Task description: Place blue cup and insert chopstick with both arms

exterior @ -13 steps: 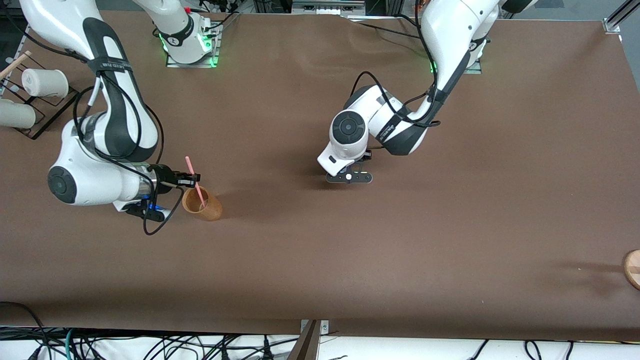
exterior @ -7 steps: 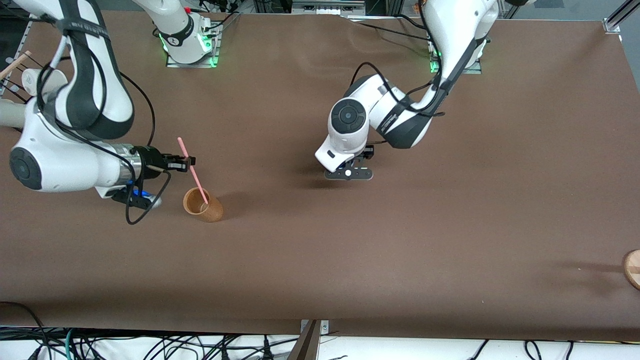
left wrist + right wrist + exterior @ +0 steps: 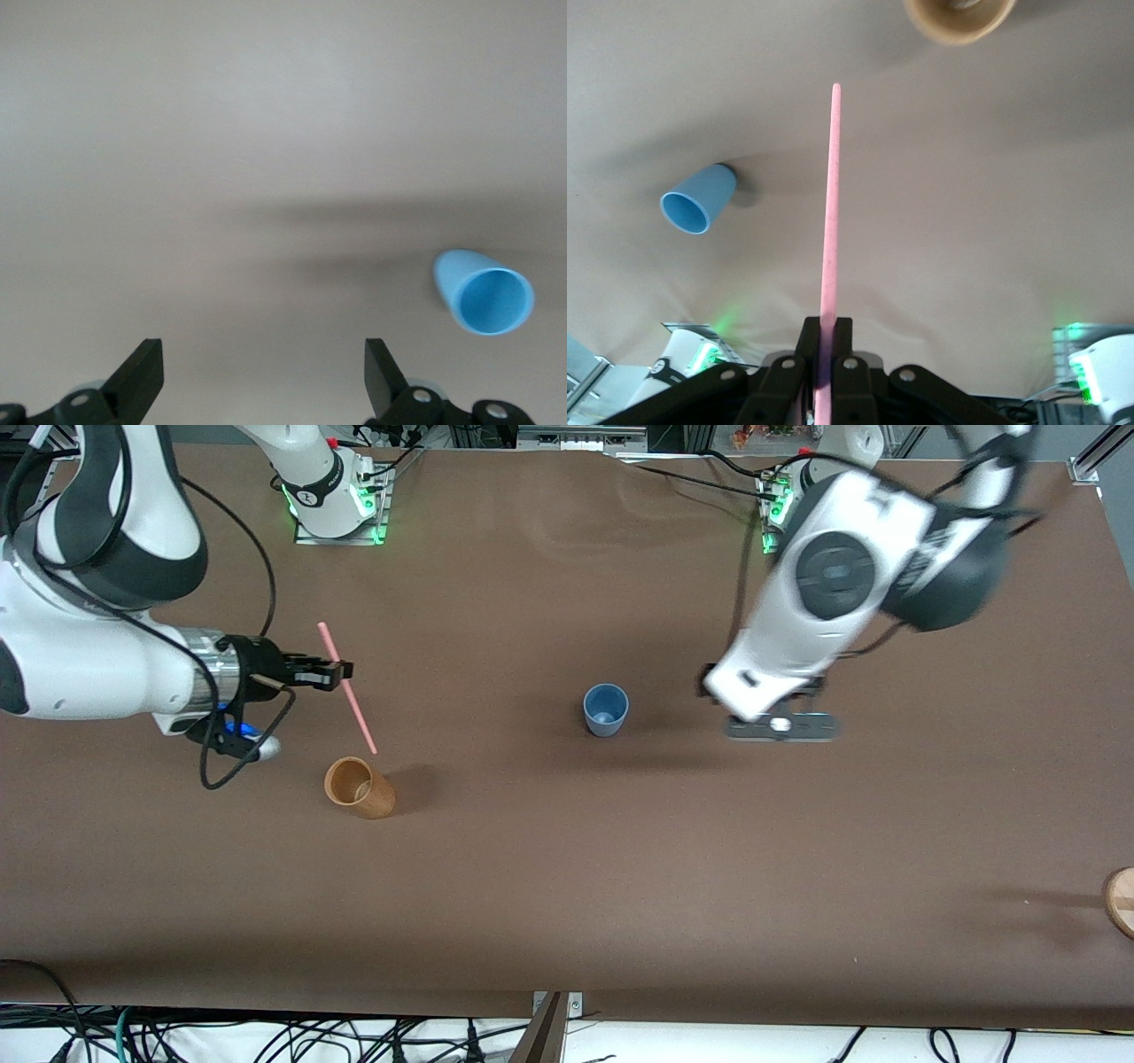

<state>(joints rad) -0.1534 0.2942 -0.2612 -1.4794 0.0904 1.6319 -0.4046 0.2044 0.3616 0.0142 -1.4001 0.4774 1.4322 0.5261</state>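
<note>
The blue cup (image 3: 606, 708) stands upright in the middle of the table, mouth up. It also shows in the left wrist view (image 3: 485, 299) and the right wrist view (image 3: 698, 199). My left gripper (image 3: 780, 726) is open and empty, raised over bare table beside the cup toward the left arm's end; it shows in its own view (image 3: 261, 381). My right gripper (image 3: 341, 673) is shut on the pink chopstick (image 3: 347, 691), held tilted in the air. The chopstick's lower end hangs just above the brown cup (image 3: 359, 786). The right wrist view shows the chopstick (image 3: 830, 204) clamped between the fingers (image 3: 808, 341).
The brown cup stands upright nearer the front camera than my right gripper, and shows in the right wrist view (image 3: 959, 16). A round wooden piece (image 3: 1121, 901) lies at the table's edge at the left arm's end. The right arm's base (image 3: 332, 491) stands at the table's top edge.
My right gripper lifted the chopstick out of the brown cup. My left arm rose and swung toward its own end, uncovering the blue cup standing on the table.
</note>
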